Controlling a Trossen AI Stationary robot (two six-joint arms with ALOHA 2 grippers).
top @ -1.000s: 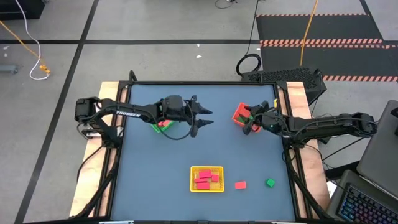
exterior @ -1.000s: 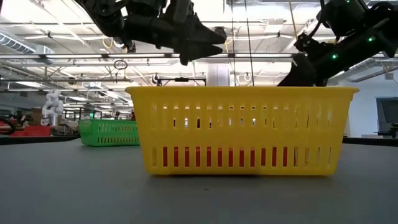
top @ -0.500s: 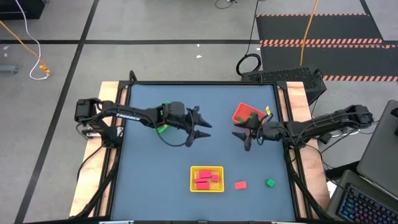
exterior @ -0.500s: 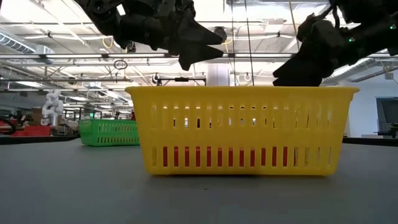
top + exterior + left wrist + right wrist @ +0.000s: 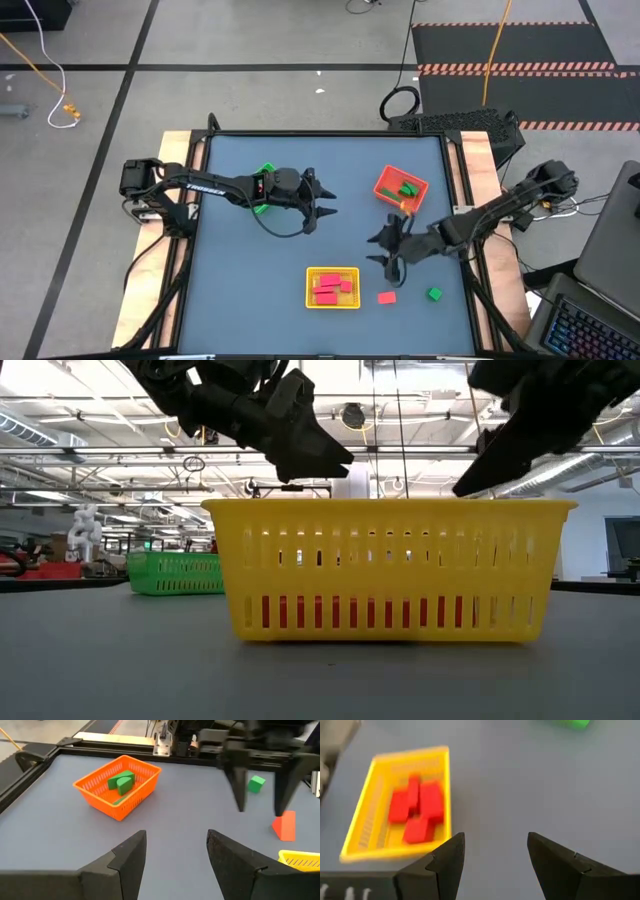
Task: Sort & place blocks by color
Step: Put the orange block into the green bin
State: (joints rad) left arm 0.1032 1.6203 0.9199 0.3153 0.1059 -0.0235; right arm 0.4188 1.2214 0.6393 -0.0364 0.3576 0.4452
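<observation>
My left gripper (image 5: 322, 208) hangs open and empty over the table's middle, beside the green tray (image 5: 262, 182) that its arm partly hides. Open and empty too, my right gripper (image 5: 384, 257) hovers just right of the yellow tray (image 5: 332, 300), which holds several red blocks (image 5: 417, 807). A loose red block (image 5: 386, 297) and a loose green block (image 5: 434, 294) lie on the table near its front edge, close to my right gripper. The orange tray (image 5: 385, 180) at the far right holds green blocks (image 5: 121, 780).
The yellow tray (image 5: 390, 570) fills the low view's middle, with the green tray (image 5: 175, 573) behind it to the left. Bare table lies between the trays and along the left side. A raised black frame (image 5: 200, 250) borders the table.
My right gripper has swung away from the orange tray toward the table's near edge, turning as it went, and now hangs beside the yellow tray, near the loose red block. My left gripper has shifted slightly toward the near edge and tipped downward. No block has moved.
</observation>
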